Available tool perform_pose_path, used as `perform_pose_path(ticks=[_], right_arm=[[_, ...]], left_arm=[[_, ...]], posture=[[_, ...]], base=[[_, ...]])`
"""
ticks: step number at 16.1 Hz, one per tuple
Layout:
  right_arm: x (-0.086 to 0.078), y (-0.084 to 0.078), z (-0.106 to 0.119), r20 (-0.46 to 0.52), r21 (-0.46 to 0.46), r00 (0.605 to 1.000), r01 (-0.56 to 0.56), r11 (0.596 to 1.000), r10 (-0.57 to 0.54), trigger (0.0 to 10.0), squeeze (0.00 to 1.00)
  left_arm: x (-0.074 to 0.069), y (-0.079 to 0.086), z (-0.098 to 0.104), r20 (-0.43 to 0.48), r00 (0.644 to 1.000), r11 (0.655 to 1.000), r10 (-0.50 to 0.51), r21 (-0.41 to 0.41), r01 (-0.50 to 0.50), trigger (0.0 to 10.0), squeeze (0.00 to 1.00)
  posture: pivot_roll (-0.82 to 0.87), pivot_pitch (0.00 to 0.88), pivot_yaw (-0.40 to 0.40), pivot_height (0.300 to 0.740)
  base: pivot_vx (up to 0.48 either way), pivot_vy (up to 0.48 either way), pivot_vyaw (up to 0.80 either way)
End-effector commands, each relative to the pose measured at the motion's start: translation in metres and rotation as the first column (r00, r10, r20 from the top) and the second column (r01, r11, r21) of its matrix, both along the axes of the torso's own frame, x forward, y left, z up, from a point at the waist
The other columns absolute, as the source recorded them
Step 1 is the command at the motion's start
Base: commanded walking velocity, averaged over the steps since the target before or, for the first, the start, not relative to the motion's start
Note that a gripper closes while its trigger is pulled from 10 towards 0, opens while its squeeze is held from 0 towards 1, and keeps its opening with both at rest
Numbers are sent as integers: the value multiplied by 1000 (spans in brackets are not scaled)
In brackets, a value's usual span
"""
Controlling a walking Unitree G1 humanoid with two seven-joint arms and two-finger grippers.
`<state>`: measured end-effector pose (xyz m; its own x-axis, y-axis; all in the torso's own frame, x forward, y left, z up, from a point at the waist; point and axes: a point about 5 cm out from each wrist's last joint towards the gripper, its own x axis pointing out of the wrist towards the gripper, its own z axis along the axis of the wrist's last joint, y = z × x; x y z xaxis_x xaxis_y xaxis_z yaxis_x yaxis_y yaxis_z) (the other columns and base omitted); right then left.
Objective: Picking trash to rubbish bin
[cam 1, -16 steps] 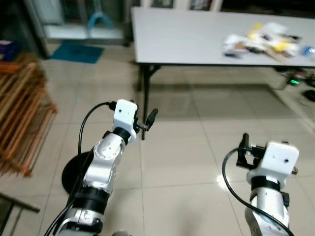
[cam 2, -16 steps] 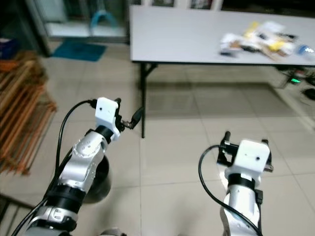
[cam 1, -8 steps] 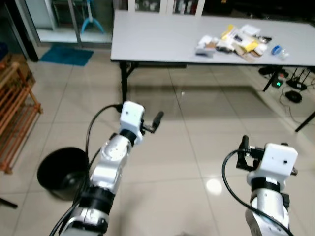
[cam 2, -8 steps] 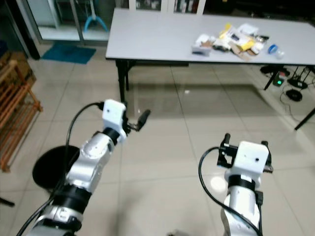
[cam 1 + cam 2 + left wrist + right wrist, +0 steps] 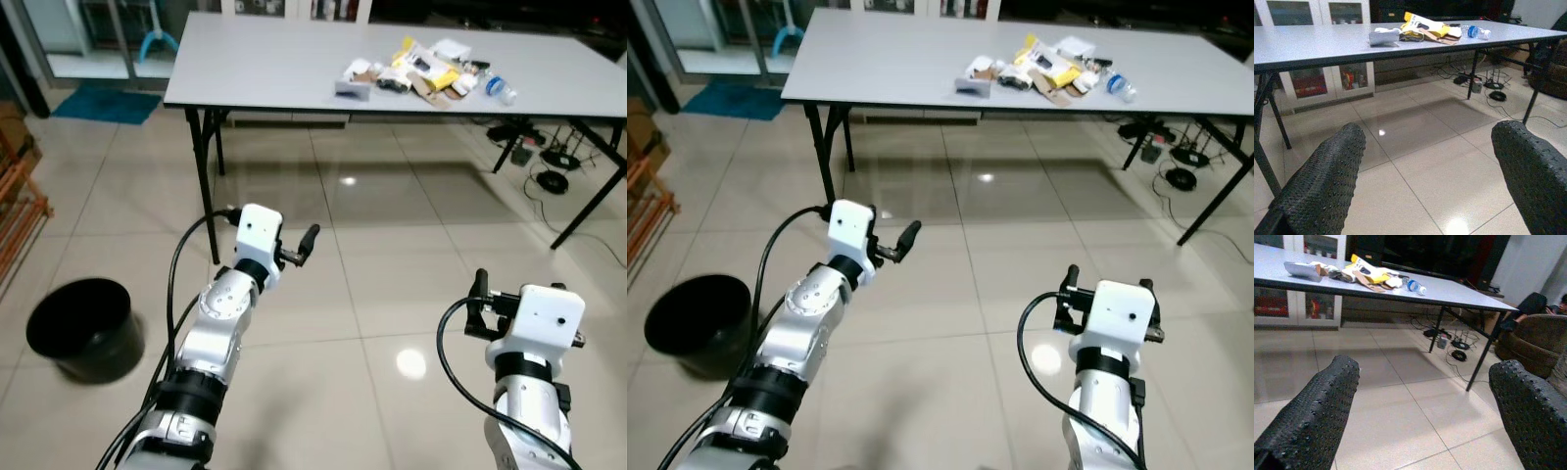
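The head views show a black bin (image 5: pixel 80 326) on the floor; both wrist views show the left gripper (image 5: pixel 1425 181) and right gripper (image 5: pixel 1425 416) spread wide, facing blurred trash (image 5: pixel 1420 29) on the table (image 5: pixel 1312 46).

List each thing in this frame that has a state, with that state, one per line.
left pincer: open, empty, held above the floor
right pincer: open, empty, held above the floor
rubbish bin: upright on the floor to the robot's left, looks empty
trash pile: heaped loose on the table, untouched
plastic bottle: lying on its side at the pile's edge
table: standing, legs unfolded
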<state>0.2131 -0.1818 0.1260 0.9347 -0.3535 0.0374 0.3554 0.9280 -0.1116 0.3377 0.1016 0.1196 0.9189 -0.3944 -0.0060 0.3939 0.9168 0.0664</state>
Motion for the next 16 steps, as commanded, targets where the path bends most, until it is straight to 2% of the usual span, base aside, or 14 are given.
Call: perform_pose_path(ticks=[1, 3, 10, 16], right_arm=[[-2, -7, -1, -15, -18, 1000, 23, 1000, -23, 10000, 0], [-2, -7, -2, -17, -20, 1000, 18, 1000, -18, 10000, 0], [-1, -3, -2, -17, -28, 1000, -5, 1000, 5, 10000, 0], [-1, -3, -2, -17, -26, 1000, -4, 1000, 4, 10000, 0]], left_arm=[[0, -11, 2, 1, 1000, 1000, -24, 4, 24, 10000, 0], [1, -11, 0, -8, 1000, 1000, -20, 8, 20, 10000, 0], [2, -8, -4, -30, 1000, 1000, -6, 23, 7, 10000, 0], [3, -10, -3, -29, 999, 1000, -22, 18, 22, 10000, 0]], posture=[[88, 62, -48, 740], [83, 62, -47, 740], [86, 65, -46, 740], [86, 61, -42, 740]], base=[[0, -454, 0], [0, -443, 0], [297, -371, 0], [438, 0, 0]])
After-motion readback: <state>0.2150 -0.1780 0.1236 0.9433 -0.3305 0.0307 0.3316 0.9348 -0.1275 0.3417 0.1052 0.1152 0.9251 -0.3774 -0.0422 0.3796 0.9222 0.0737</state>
